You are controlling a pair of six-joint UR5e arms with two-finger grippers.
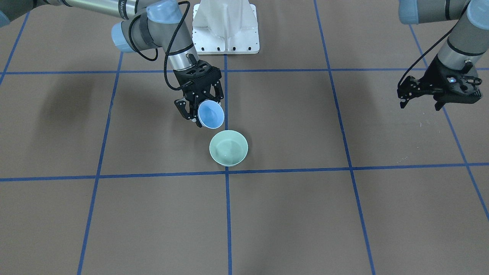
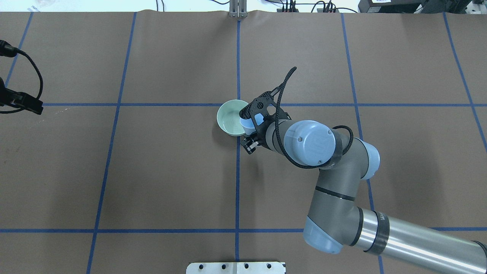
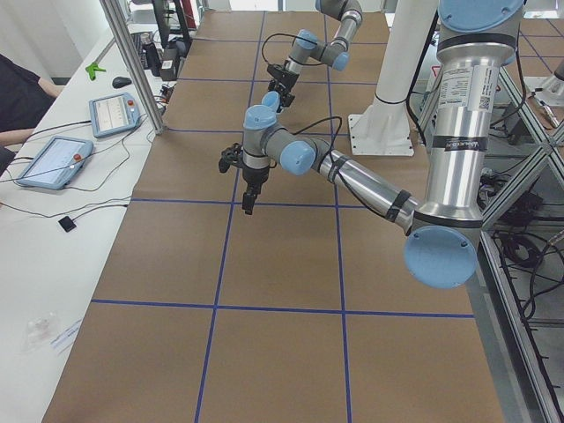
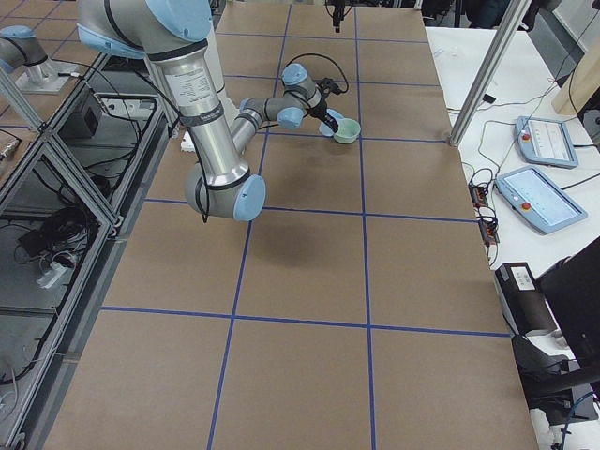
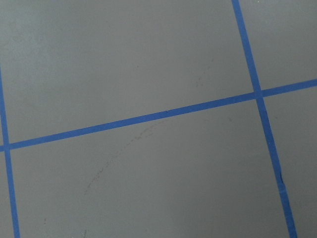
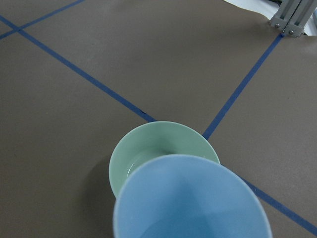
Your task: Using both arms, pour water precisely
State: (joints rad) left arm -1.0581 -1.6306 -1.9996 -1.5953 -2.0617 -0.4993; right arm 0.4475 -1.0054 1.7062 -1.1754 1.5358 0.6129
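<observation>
1. the right gripper (image 1: 204,110) is gripping the cup (image 1: 211,114) by its wall, jaws clenched on it, carrying it clear of the table (image 1: 305,214).
2. the cup is hanging just to the robot's right of the bowl (image 1: 228,148), its rim overlapping the bowl's right edge from overhead; whether they are touching, i cannot tell.
3. the cup's axis is tipping only partly, mouth still facing up and forward, though the pour line is running from the jaws toward the bowl's middle.
4. the water (image 6: 132,170) is showing only as a faint glint low inside the bowl; the cup's inside is looking dry.
5. the right arm (image 2: 335,182) is reaching in to the centre line, elbow bent, wrist rolled over.
6. the left gripper (image 1: 420,100) is hovering well apart at the table's left side, fingers spread, gripping nothing, so the right arm is plainly the nearer.
7. i'm judging the pour barely starting; bringing the cup over the bowl and tipping it further is looking like the next call.
</observation>
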